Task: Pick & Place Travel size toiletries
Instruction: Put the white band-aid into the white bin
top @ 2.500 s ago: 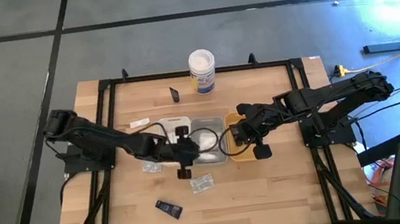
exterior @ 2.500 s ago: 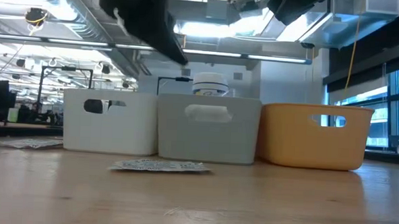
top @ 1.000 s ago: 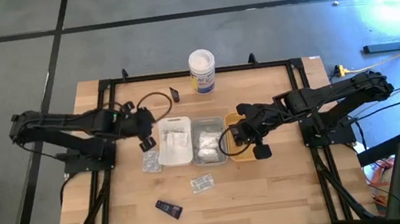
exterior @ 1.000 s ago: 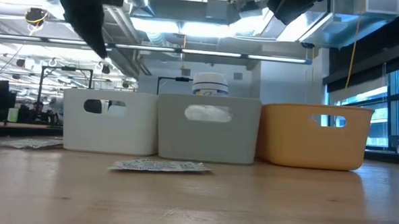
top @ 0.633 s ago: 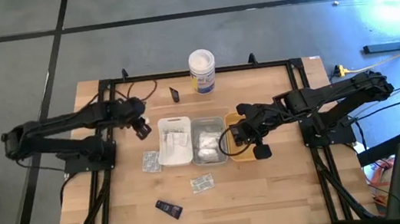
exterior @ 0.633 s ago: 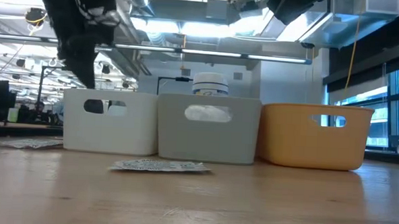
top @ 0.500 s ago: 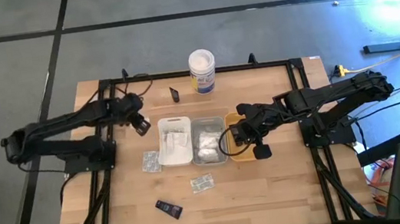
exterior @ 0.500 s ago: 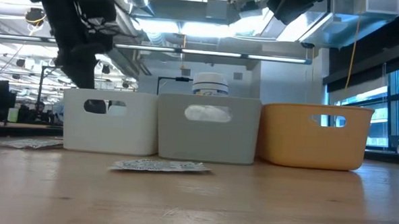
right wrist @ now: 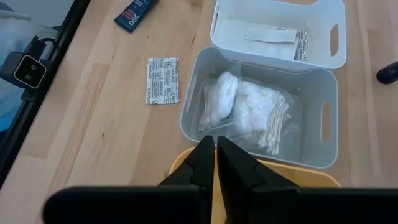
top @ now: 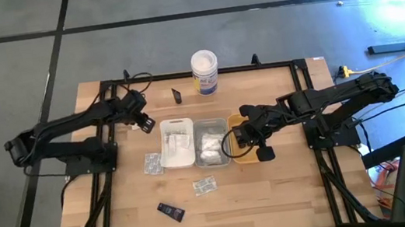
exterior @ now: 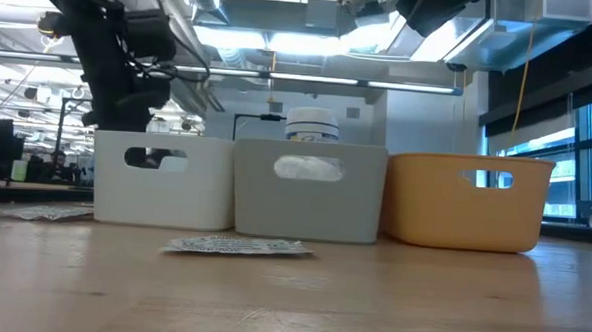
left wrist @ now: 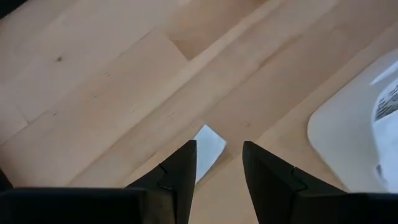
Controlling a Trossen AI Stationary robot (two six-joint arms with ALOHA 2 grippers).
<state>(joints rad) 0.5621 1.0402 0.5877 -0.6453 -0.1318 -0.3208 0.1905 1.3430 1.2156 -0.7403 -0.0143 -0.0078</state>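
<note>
My left gripper is open and low over the table, just off the white tray's far-left corner. In the left wrist view, the corner of a flat white sachet lies on the wood between its fingertips. My right gripper is shut and empty above the orange tray. The grey tray holds white wrapped bundles. Loose on the table lie sachets and black tubes.
A tall white tub with a blue label stands at the far edge. The three trays stand side by side mid-table. A black frame runs around the tabletop. Bare wood lies at the near side.
My left gripper has gone from over the near part of the white and grey trays toward the table's far edge and down, ending low over the white sachet near the tray's far-left corner. My right arm has kept still.
</note>
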